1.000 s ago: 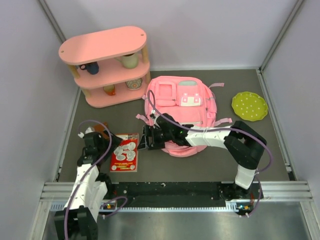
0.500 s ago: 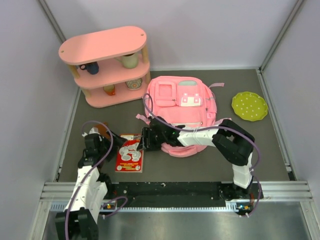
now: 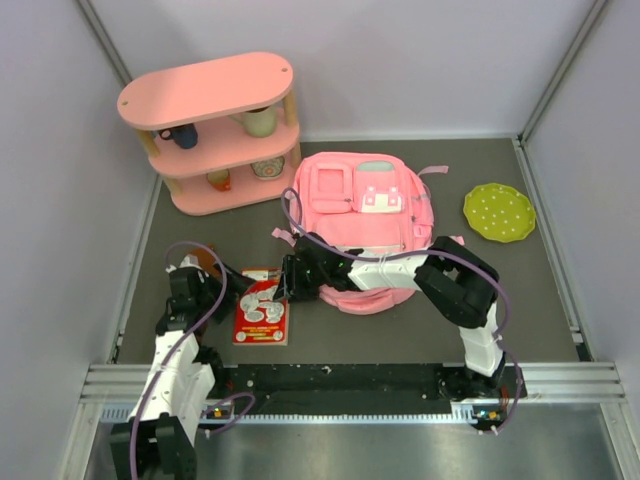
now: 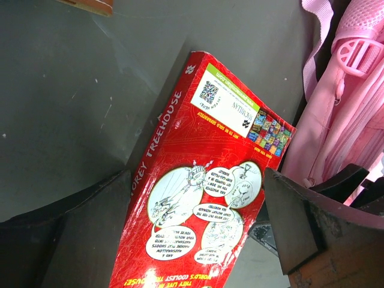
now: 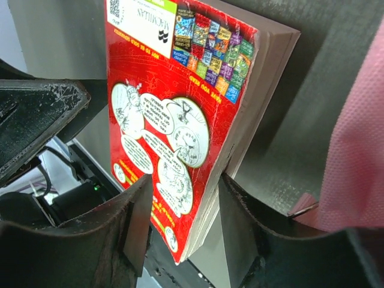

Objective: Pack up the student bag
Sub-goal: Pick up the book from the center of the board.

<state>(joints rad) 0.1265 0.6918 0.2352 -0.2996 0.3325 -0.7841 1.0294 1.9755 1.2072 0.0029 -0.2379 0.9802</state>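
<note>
**Book not yet gripped, bag not yet packed**

The student bag lies flat mid-worktop, toward 12 o'clock. At its 8 o'clock the right pincer is closing on a red book, one edge tipped up. The left pincer gapes wide around it. Nothing looks packed; the book has yet to go in.

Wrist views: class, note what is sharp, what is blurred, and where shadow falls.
Left wrist view: the red paperback book has crisp cover print and casts a dark shadow on the grey table; the left gripper's fingers are soft. Right wrist view: cover sharp, pink fabric backpack blurred.
</note>
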